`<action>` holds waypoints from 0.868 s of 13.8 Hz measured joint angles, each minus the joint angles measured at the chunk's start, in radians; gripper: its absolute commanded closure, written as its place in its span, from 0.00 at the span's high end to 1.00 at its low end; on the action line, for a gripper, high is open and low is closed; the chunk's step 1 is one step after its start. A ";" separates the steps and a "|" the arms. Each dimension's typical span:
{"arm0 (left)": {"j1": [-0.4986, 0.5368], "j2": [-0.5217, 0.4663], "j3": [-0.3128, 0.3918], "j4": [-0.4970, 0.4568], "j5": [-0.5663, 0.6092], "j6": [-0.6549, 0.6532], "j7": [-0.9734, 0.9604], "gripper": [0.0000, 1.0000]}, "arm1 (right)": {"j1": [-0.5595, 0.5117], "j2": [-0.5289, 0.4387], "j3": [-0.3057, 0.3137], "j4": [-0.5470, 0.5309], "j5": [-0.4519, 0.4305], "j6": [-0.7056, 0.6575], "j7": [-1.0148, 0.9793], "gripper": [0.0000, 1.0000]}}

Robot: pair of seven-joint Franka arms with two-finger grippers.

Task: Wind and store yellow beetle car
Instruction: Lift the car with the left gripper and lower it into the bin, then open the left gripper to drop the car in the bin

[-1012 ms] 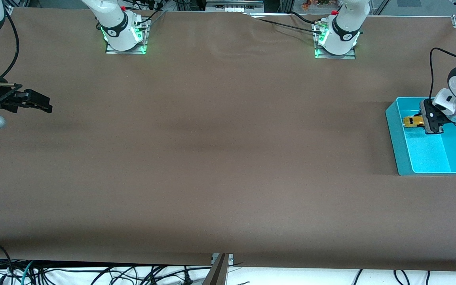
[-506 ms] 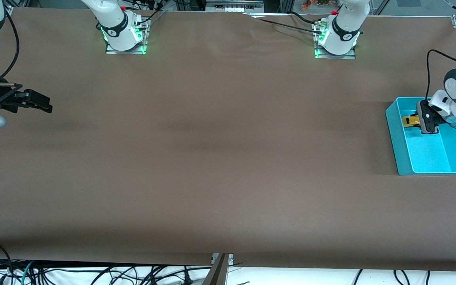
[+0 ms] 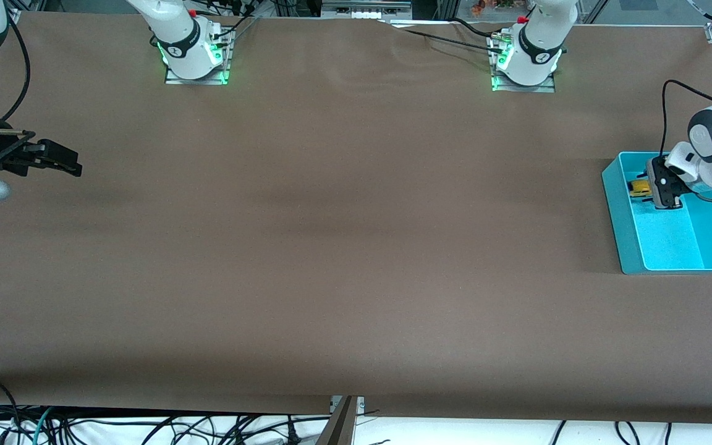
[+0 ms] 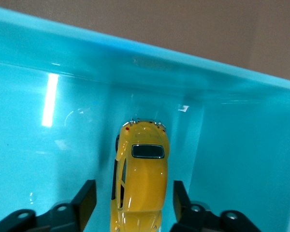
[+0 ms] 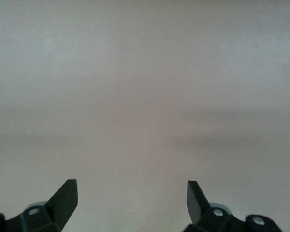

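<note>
The yellow beetle car lies in the teal bin at the left arm's end of the table, in the part of the bin farthest from the front camera. In the left wrist view the car sits on the bin floor close to the bin wall. My left gripper is open down in the bin, one finger on each side of the car with a gap on both sides. My right gripper is open and empty over bare table at the right arm's end, waiting.
The bin's nearer part holds nothing. The brown table cover spreads between the two arms. The arm bases stand along the table's edge farthest from the front camera.
My left gripper has come down a little and opened wider, staying around the car in the bin. The right arm has not moved.
</note>
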State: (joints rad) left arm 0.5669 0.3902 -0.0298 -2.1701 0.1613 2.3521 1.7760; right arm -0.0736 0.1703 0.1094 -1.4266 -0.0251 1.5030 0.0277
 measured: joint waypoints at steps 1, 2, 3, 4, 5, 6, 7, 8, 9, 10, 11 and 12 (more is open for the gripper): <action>0.000 0.000 0.000 0.002 0.000 0.000 0.000 1.00 | 0.000 0.000 0.000 0.000 0.000 0.000 0.000 1.00; 0.000 -0.002 0.000 0.006 0.000 0.001 0.000 1.00 | 0.000 0.000 0.000 0.000 0.000 0.000 0.000 1.00; 0.000 -0.007 -0.001 0.013 0.000 0.001 0.000 1.00 | 0.000 0.000 0.000 0.000 0.000 0.000 0.000 1.00; -0.003 -0.019 -0.004 0.025 0.000 0.001 0.000 1.00 | 0.000 0.000 0.000 0.000 0.000 0.000 0.000 1.00; -0.009 -0.037 -0.009 0.038 0.000 0.001 0.000 1.00 | 0.000 0.000 0.000 0.000 0.000 0.000 0.000 1.00; -0.027 -0.063 -0.013 0.051 0.000 -0.001 0.001 1.00 | 0.000 0.000 0.000 0.000 0.000 0.000 0.000 1.00; -0.056 -0.093 -0.015 0.061 0.000 -0.003 0.001 1.00 | 0.000 0.000 0.000 0.000 0.000 0.000 0.000 1.00; -0.092 -0.127 -0.017 0.069 0.000 -0.009 0.000 0.99 | 0.000 0.000 0.000 0.000 0.000 0.000 0.000 1.00; -0.128 -0.162 -0.018 0.073 0.000 -0.017 -0.002 0.99 | 0.000 0.000 0.000 0.000 0.000 0.001 0.000 1.00; -0.162 -0.198 -0.020 0.074 0.000 -0.033 -0.003 0.99 | 0.000 0.000 0.000 0.000 0.000 0.001 0.000 1.00; -0.190 -0.230 -0.022 0.075 0.000 -0.053 -0.010 0.99 | 0.000 0.000 0.000 0.000 0.000 0.001 0.000 1.00; -0.216 -0.261 -0.022 0.075 -0.001 -0.081 -0.039 0.99 | 0.000 0.000 0.000 0.000 0.000 0.001 0.000 1.00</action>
State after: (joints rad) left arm 0.3513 0.1287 -0.0521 -2.0950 0.1605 2.2710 1.7366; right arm -0.0734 0.1703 0.1097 -1.4266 -0.0251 1.5043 0.0277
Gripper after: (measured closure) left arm 0.004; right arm 0.000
